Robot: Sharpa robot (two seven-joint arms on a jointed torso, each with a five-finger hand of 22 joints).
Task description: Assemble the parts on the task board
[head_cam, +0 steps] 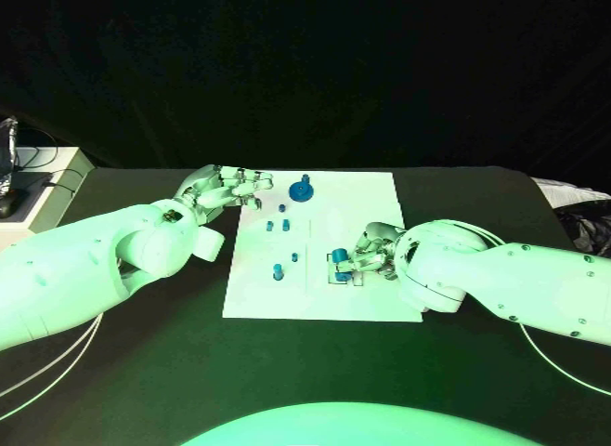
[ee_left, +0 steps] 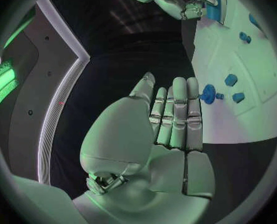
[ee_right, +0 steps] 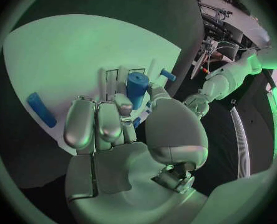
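Black table [head_cam: 145,372], dark backdrop. My left hand [head_cam: 226,189] sits at the task board's [head_cam: 372,200] 10 o'clock corner, fingers straight and together, holding nothing. Round blue part [head_cam: 302,190] at board's 12 o'clock, small blue parts [head_cam: 281,224] mid-board toward 9. My right hand [head_cam: 363,255] at board's 4 o'clock, fingers closed around an upright blue cylinder [ee_right: 137,87].

Right silver many-fingered hand [head_cam: 365,253] covers the small marked rectangle on the white flat task board [head_cam: 372,200]; fingertip contact w/ the blue cylindrical part [ee_right: 136,87] held between fingers; small blue pegs [head_cam: 281,224] mid-board too small to tell shapes; board's near left corner tucked under left white arm [head_cam: 105,265].
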